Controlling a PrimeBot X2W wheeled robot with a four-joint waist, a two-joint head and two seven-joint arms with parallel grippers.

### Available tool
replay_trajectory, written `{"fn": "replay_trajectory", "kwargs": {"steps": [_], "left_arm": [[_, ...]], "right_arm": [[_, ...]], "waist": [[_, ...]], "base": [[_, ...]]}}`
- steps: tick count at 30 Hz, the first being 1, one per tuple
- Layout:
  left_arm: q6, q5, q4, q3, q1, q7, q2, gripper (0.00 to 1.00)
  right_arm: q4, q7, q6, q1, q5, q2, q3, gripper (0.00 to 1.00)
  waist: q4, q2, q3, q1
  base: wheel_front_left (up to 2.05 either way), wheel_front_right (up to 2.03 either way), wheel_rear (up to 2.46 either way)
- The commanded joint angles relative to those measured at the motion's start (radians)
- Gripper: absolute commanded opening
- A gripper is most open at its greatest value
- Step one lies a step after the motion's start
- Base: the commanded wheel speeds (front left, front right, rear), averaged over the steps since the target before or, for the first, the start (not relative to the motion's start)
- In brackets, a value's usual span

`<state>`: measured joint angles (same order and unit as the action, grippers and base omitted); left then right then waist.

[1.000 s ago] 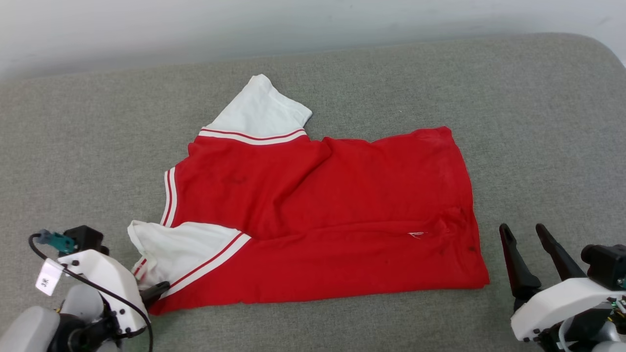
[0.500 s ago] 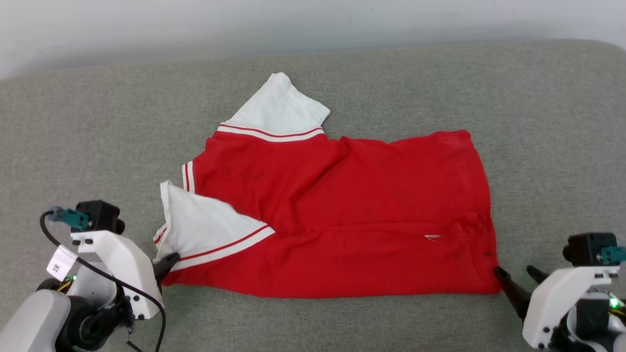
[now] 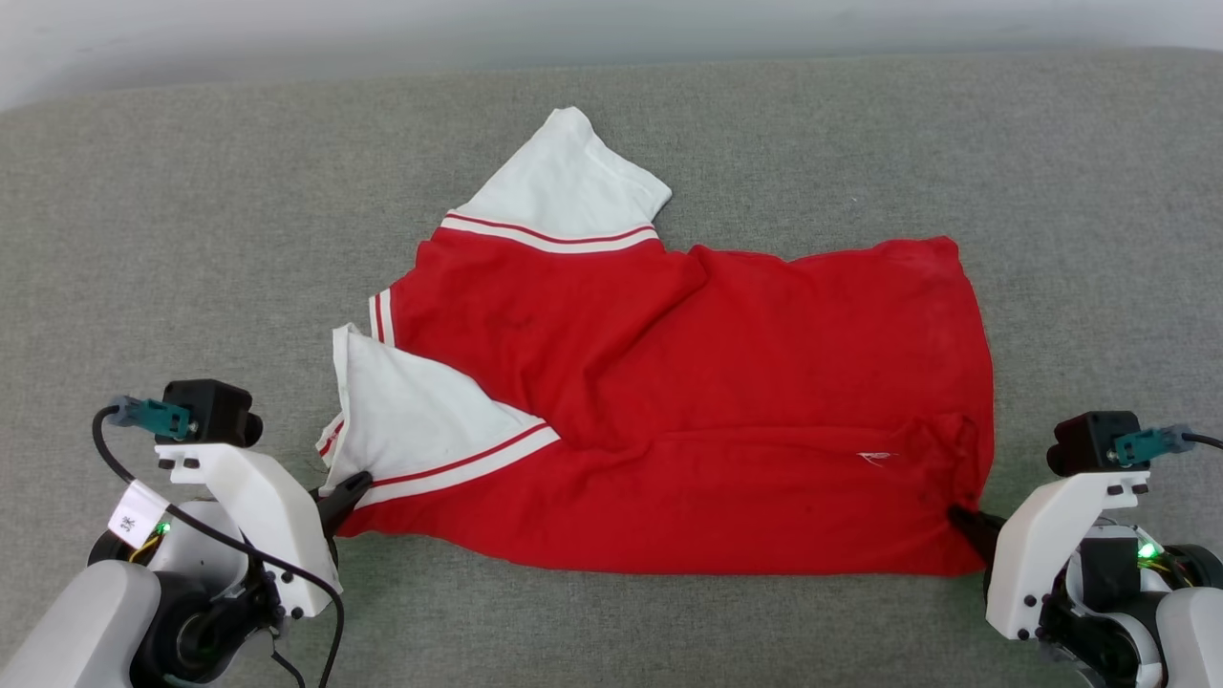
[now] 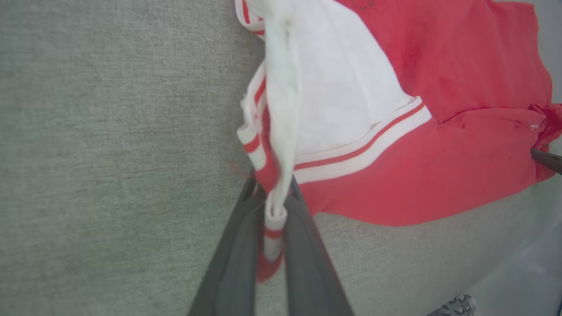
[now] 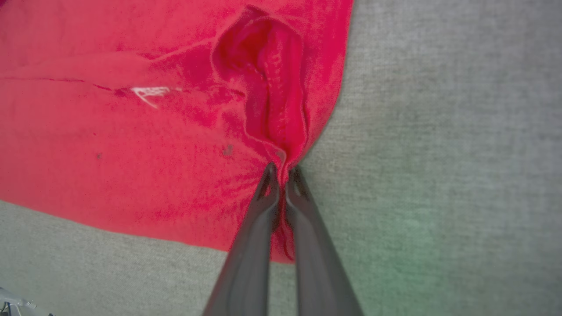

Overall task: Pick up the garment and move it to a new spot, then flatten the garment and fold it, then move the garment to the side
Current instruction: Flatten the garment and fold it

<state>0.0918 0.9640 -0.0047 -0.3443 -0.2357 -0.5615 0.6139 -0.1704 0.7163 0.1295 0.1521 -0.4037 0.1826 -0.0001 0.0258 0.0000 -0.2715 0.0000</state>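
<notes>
**Item 1. Garment.** Red jersey with white sleeves and striped trim. It lies across the middle of the grey worktop, neck end toward my left and hem toward my right. The plain red side faces up and no numerals show. The body is creased, with a long fold line running near my edge. The far sleeve points away from me, flat on the worktop. The near sleeve is tipped up along its left edge, apparently because I have it by the cuff.

**Item 2. Left pincer.** Closed on the striped cuff of the near sleeve. In the left wrist view the trim is sandwiched between both fingers and hangs a little way down between them.

**Item 3. Right pincer.** Closed on the near hem corner. In the right wrist view the tips meet around a pinch of red cloth, and a puckered ridge rises just beyond them.

**Item 4. Reason for the arrangement (my judgement).** The two grips sit at opposite ends of the near edge, well apart. A lift from there should carry the jersey spread out rather than bunched. This looks like the pick-up before the move. Flattening and folding are not yet done.

**Item 5. Risk.** The cuff hold is thin and could slip under the jersey's weight.
</notes>
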Motion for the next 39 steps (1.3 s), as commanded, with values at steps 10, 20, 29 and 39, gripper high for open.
{"fn": "replay_trajectory", "kwargs": {"steps": [10,20,29,39], "left_arm": [[-0.022,-0.009,0.021,0.004,0.044,0.084,-0.029,0.00],[-0.018,0.017,0.066,0.010,0.172,0.175,-0.076,0.00],[0.029,0.042,0.038,0.038,0.316,0.196,-0.055,0.00],[0.036,0.058,0.047,0.016,0.383,0.204,-0.088,0.00]], "right_arm": [[0.037,-0.025,0.001,-0.015,-0.030,0.055,0.051,0.00],[0.059,-0.037,0.001,-0.117,-0.045,0.078,0.033,0.00],[0.097,-0.032,0.001,-0.215,-0.075,0.096,0.050,0.00],[0.104,-0.068,0.001,-0.316,-0.063,0.071,0.018,0.00]], "waist": [[-0.009,0.0000,0.091,0.0000],[-0.031,0.0000,0.218,0.0000],[-0.056,0.0000,0.290,0.0000],[-0.079,0.0000,0.295,0.0000]], "base": [[0.00,0.00,0.00],[0.00,0.00,0.00],[0.00,0.00,0.00],[0.00,0.00,0.00]]}}
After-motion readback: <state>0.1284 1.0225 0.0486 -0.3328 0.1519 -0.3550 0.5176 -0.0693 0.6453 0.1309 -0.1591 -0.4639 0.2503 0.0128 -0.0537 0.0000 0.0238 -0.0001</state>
